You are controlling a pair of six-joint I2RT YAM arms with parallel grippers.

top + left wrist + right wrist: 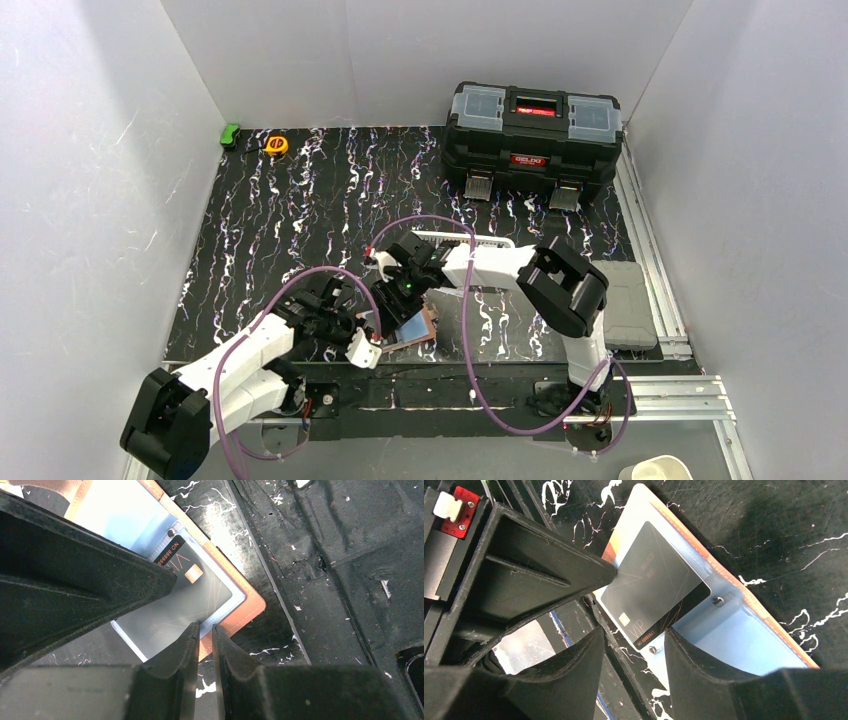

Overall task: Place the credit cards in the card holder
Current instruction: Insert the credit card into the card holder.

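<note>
The card holder (pixel 428 326) lies open near the table's front edge, with a salmon rim (pixel 250 609) and a pale blue inside (pixel 734 635). A black credit card (pixel 651 587) marked VIP lies on that blue inside. Most of it looks dulled, as if under a clear pocket, and its numbered end (pixel 170 550) sticks out. My left gripper (pixel 206 628) is shut on the card holder's near edge. My right gripper (pixel 634 631) is open over the card's corner, touching nothing I can see. In the top view both grippers (pixel 385 335) (pixel 402 298) meet over the holder.
A black toolbox (pixel 533 130) stands at the back right. A yellow tape measure (pixel 276 145) and a green object (pixel 230 135) sit at the back left. A white slotted basket (pixel 470 240) is behind the right arm, and a grey case (pixel 628 300) lies to the right.
</note>
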